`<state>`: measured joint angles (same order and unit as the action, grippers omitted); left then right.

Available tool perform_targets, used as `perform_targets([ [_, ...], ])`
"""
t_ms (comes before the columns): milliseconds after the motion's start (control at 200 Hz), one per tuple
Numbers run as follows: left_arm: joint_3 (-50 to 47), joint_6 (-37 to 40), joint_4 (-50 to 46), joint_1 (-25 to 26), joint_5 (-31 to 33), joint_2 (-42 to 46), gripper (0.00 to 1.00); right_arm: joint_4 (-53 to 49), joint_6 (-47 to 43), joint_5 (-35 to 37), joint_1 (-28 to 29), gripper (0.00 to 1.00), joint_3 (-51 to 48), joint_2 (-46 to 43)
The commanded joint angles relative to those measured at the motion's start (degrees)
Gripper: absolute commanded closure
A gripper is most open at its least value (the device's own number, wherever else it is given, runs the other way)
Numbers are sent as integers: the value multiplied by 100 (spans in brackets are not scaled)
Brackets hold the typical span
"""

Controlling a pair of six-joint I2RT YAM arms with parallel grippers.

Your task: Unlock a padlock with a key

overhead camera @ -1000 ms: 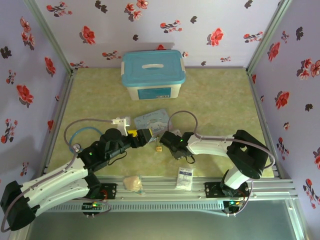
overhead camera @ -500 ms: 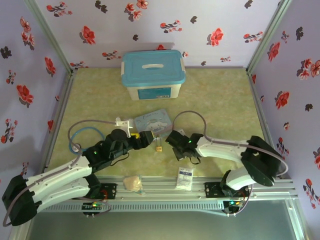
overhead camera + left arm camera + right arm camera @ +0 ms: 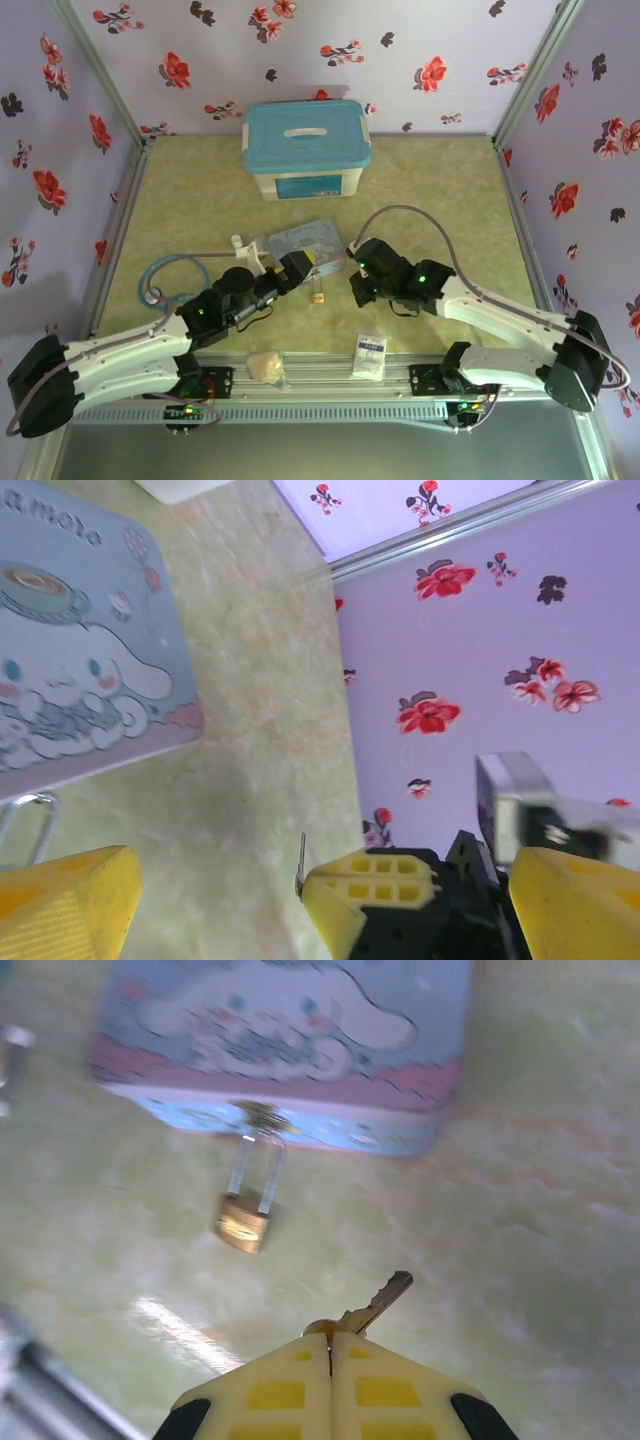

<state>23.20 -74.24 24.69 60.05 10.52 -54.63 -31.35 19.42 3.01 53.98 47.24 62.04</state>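
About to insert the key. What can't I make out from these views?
1. Right wrist: padlock blurred, so the key slot is unreadable.
2. Right wrist: key head hidden inside the shut right gripper.
3. Top view: padlock too small to tell locked from unlocked.

1. The left arm [image 3: 130, 350] starts at the near left corner. It stretches up and to the right, toward the middle.
2. It is white along its long part and black near the wrist.
3. The left gripper [image 3: 295, 266] points to the right, at the other arm. Its yellow fingers [image 3: 60, 905] stand wide apart.
4. The right arm [image 3: 500, 315] starts at the near right corner. It bends and reaches left, toward the middle.
5. The right gripper [image 3: 331, 1345] has its two yellow fingers pressed tight together. They pinch the round end of the key [image 3: 375, 1305], and the tip sticks out in front.
6. The two grippers face each other, near but not touching.
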Motion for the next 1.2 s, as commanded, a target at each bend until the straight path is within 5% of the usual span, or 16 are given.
perform_targets([
  [0, 194, -476, 590, 80, 28, -265, 5, 366, -322, -820, -32, 100, 216, -326],
  [520, 1341, 226, 239, 29, -1543, -1606, 22, 561, -671, -1704, 136, 100, 91, -807],
  [1065, 1081, -34, 589, 11, -1702, -1779, 100, 562, -719, -1190, 149, 99, -75, -817],
  [1195, 1075, 28, 607, 0, -1703, -1786, 100, 558, -738, -1093, 157, 99, -82, -816],
])
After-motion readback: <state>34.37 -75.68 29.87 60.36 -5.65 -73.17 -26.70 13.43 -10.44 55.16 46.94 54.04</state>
